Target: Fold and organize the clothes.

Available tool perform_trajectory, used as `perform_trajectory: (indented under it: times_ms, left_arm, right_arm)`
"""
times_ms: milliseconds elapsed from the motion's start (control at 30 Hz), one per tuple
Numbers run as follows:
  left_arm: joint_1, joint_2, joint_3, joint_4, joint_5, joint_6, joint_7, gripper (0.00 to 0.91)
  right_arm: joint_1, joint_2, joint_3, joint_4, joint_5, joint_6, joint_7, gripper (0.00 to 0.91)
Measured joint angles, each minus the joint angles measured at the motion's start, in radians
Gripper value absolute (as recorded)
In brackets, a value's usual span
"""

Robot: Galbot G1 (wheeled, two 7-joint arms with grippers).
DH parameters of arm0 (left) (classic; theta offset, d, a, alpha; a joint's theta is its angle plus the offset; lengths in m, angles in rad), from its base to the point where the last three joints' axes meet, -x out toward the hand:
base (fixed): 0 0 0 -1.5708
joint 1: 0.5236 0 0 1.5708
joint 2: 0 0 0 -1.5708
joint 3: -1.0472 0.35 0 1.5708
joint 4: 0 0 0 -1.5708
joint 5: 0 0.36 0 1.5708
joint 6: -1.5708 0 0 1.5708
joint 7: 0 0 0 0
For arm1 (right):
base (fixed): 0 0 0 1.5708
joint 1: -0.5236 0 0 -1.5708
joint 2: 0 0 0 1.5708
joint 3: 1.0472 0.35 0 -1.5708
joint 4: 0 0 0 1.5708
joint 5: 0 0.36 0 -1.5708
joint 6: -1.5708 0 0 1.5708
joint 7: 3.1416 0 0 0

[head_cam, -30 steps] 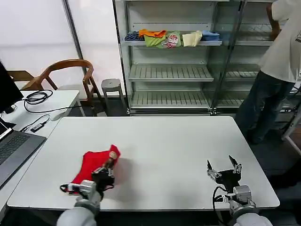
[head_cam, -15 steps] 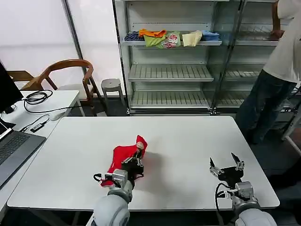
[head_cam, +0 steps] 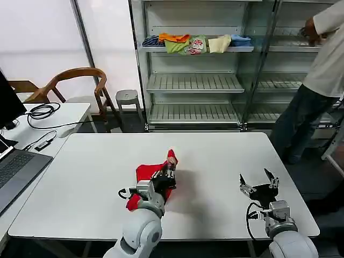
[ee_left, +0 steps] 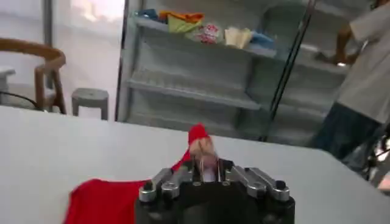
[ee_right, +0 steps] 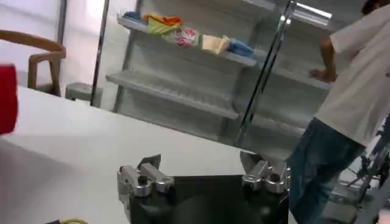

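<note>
On the white table (head_cam: 226,156), near its middle, my left gripper (head_cam: 167,174) is clenched on a pinch of the red T-shirt (head_cam: 146,173), holding 1 corner of the cloth up in a small peak while the rest lies crumpled on the tabletop beside my forearm. From the left wrist camera the raised red tip (ee_left: 197,135) stands just beyond the fingers, the bulk of the shirt (ee_left: 97,201) trailing low to 1 side. I judge the lifted corner is meant to drag the garment toward the table's centre, where both arms can reach to spread it flat; folding itself has not begun. My right gripper (head_cam: 259,187) waits near the table's front right edge, fingers spread wide and holding nothing, well apart from the shirt. A shelf (head_cam: 193,49) behind the table carries a row of small folded garments (head_cam: 196,43)
</note>
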Motion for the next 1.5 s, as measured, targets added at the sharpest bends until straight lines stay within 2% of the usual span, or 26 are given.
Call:
perform_trajectory:
  times_ms: [200, 367, 533, 900, 1167, 1500]
  left_arm:
    - [-0.026, -0.021, 0.005, 0.007, -0.074, -0.044, 0.015, 0.907]
    - [-0.043, 0.001, -0.019, -0.011, -0.083, -0.081, 0.049, 0.907]
    - [-0.033, 0.065, -0.093, 0.007, 0.021, -0.163, 0.156, 0.907]
    - [0.058, 0.206, -0.362, 0.090, 0.221, -0.379, 0.416, 0.907]
    - [0.108, 0.234, -0.454, 0.112, 0.296, -0.460, 0.494, 0.907]
    - [0.126, 0.258, -0.489, 0.120, 0.362, -0.518, 0.520, 0.907]
  right_arm:
    - [0.006, 0.007, 0.001, 0.001, 0.000, 0.000, -0.005, 0.907]
    - [0.015, 0.007, 0.006, -0.003, -0.002, 0.009, -0.007, 0.907]
    - [0.033, 0.010, 0.001, -0.016, 0.000, 0.040, -0.002, 0.907]
    - [0.129, 0.030, -0.041, -0.075, -0.017, 0.098, 0.004, 0.907]
    - [0.198, 0.056, -0.070, -0.148, -0.035, 0.141, -0.013, 0.907]
    - [0.240, 0.071, -0.073, -0.233, -0.071, 0.210, -0.032, 0.907]
